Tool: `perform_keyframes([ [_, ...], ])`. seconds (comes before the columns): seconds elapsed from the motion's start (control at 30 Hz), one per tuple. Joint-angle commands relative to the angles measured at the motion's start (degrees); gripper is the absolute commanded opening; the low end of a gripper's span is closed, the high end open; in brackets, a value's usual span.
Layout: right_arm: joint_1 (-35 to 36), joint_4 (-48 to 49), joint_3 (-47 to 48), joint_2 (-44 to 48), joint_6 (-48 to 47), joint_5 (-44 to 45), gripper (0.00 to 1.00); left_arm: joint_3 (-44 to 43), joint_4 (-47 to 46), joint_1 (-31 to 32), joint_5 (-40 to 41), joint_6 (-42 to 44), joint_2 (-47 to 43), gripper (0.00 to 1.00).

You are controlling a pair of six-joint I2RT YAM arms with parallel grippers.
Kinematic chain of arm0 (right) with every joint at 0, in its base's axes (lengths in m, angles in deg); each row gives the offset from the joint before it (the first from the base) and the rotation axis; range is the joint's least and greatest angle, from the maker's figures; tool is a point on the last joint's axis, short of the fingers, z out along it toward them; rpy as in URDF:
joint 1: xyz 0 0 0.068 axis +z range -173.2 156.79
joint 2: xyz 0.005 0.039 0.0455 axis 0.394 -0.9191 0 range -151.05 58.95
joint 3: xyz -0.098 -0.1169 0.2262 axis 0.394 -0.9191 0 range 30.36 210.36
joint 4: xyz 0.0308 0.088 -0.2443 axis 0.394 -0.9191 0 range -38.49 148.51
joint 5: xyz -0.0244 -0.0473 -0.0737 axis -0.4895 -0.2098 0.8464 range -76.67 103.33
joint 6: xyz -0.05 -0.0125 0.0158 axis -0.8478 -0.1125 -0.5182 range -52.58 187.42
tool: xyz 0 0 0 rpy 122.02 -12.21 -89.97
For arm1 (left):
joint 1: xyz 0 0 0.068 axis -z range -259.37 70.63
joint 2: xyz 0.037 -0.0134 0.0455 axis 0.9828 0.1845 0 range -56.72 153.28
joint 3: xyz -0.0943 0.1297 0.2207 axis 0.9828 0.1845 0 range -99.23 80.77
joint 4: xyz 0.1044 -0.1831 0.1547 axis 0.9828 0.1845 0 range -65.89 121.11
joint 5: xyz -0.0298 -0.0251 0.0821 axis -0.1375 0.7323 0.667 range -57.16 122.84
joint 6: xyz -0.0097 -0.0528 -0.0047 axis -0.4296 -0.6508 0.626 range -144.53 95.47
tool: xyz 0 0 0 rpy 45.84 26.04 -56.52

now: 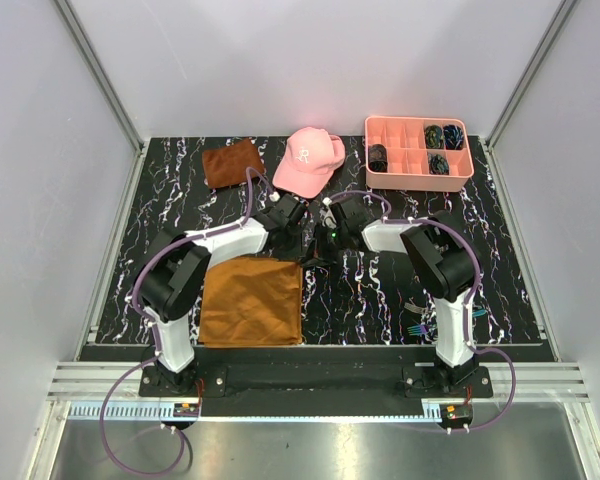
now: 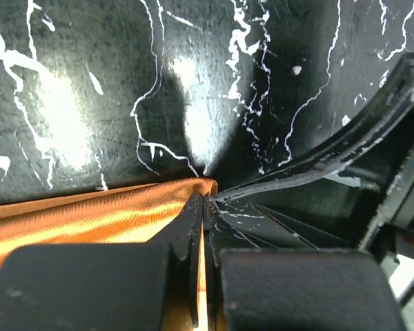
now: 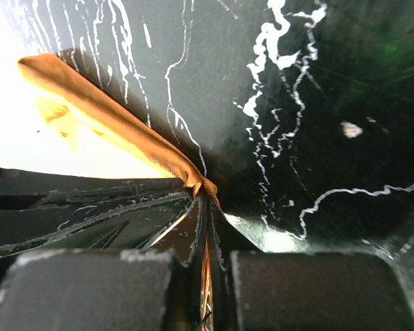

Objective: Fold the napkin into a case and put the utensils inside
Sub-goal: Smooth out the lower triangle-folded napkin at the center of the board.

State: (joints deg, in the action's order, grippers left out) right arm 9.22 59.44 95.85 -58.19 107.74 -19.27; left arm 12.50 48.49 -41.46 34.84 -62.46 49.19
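Observation:
The orange-brown napkin (image 1: 250,300) lies flat on the black marbled table in front of the left arm. Both grippers meet at its far right corner. My left gripper (image 1: 298,240) is shut on the cloth; in the left wrist view the napkin (image 2: 90,221) runs off to the left from the pinched tips (image 2: 205,200). My right gripper (image 1: 322,246) is shut on the same corner, and a taut fold of the napkin (image 3: 110,117) leads up and left from its tips (image 3: 207,196). The utensils (image 1: 417,326) lie beside the right arm's base, partly hidden by it.
A pink cap (image 1: 308,160) sits at the back centre, just beyond the grippers. A smaller rust-brown cloth (image 1: 232,163) lies at the back left. A pink compartment tray (image 1: 420,180) with dark items stands at the back right.

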Motion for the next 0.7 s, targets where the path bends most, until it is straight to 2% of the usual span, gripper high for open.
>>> perform_keyframes([
  [0.0, -0.17, -5.66, 2.71, 3.67, -2.96, 4.21, 0.04, -2.39, -2.94, 0.5, 0.2, 0.14, 1.41, 0.0],
  [0.2, -0.26, -12.17, 2.45, 8.58, -5.51, 8.43, 0.06, -2.48, -3.55, 0.41, 0.02, 0.32, 1.41, 0.0],
  [0.33, -0.26, -12.18, 0.16, 11.41, -5.25, 8.17, 0.07, -2.83, -4.43, 0.5, -1.38, -0.21, 1.32, 0.0],
  [0.63, -0.26, -10.77, 0.34, 8.95, -4.81, 6.41, 0.06, -1.08, -6.27, 0.5, -3.39, -1.7, -0.79, 0.0],
  [0.67, -0.26, -10.77, 0.16, 9.47, -4.89, 6.67, 0.06, -1.08, -6.88, 0.5, -4.02, -1.79, -0.44, 0.04],
])
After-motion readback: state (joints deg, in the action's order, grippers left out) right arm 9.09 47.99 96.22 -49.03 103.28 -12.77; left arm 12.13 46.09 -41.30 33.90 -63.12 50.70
